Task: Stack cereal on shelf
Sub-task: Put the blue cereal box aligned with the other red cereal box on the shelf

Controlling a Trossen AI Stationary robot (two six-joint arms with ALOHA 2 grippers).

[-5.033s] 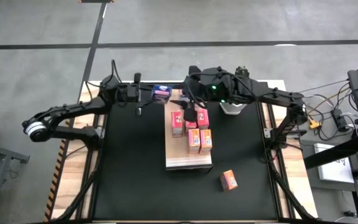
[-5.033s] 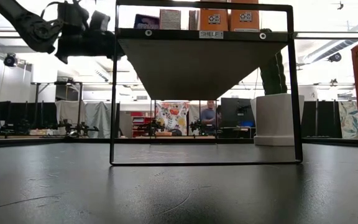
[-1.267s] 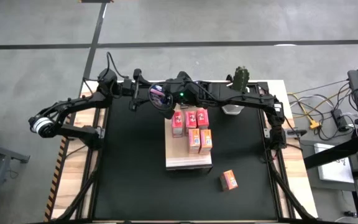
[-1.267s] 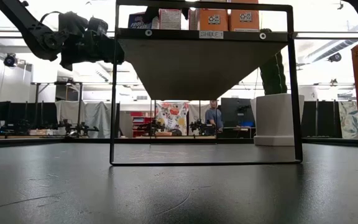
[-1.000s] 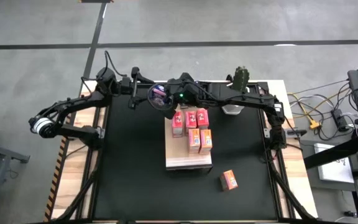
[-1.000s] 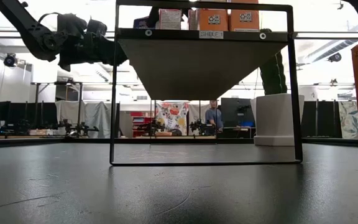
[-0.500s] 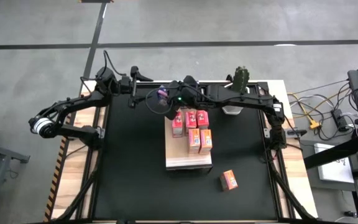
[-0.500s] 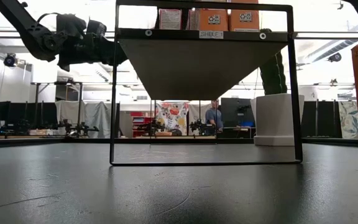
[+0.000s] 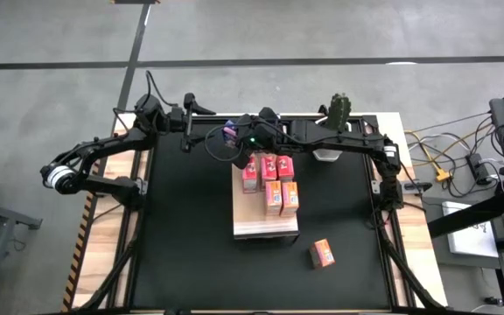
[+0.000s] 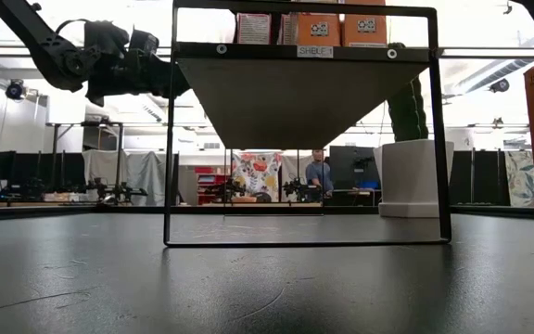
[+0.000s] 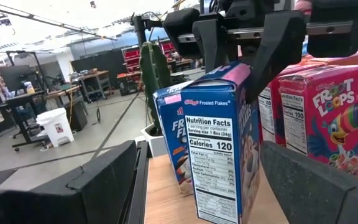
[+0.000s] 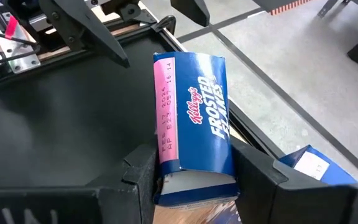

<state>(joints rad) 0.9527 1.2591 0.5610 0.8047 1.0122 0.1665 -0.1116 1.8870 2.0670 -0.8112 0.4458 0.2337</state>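
Note:
The shelf (image 9: 265, 223) is a light wood board raised on a black frame (image 10: 304, 51). Several pink-red boxes (image 9: 269, 166) and orange boxes (image 9: 281, 198) stand on it. One blue cereal box (image 11: 173, 140) stands at its far left corner. My right gripper (image 9: 239, 143) is shut on another blue Frosted Flakes box (image 11: 219, 143) over that corner. My left gripper (image 9: 198, 127) stands open just left of the shelf, level, with one finger on either side of the held box and apart from it. One orange box (image 9: 322, 254) lies on the black mat. My right gripper pinches the blue box near its pink top end (image 11: 238, 71), one finger (image 11: 272, 50) on each of two opposite faces. The fingers slant down from above. The box stays upright; its lower end is cut off by the frame, so I cannot tell whether it stands on the shelf.
A cactus (image 9: 339, 108) in a white pot (image 10: 413, 176) stands at the far right of the mat, beside the shelf. A Froot Loops box (image 11: 334, 121) stands close to the held box. In the room behind, a person (image 10: 320, 173) sits far off.
My right gripper has carried the blue box a little toward the table's right, over the shelf's far left corner, and tipped slightly downward. In the low view the box has gone out of sight behind the shelf board.

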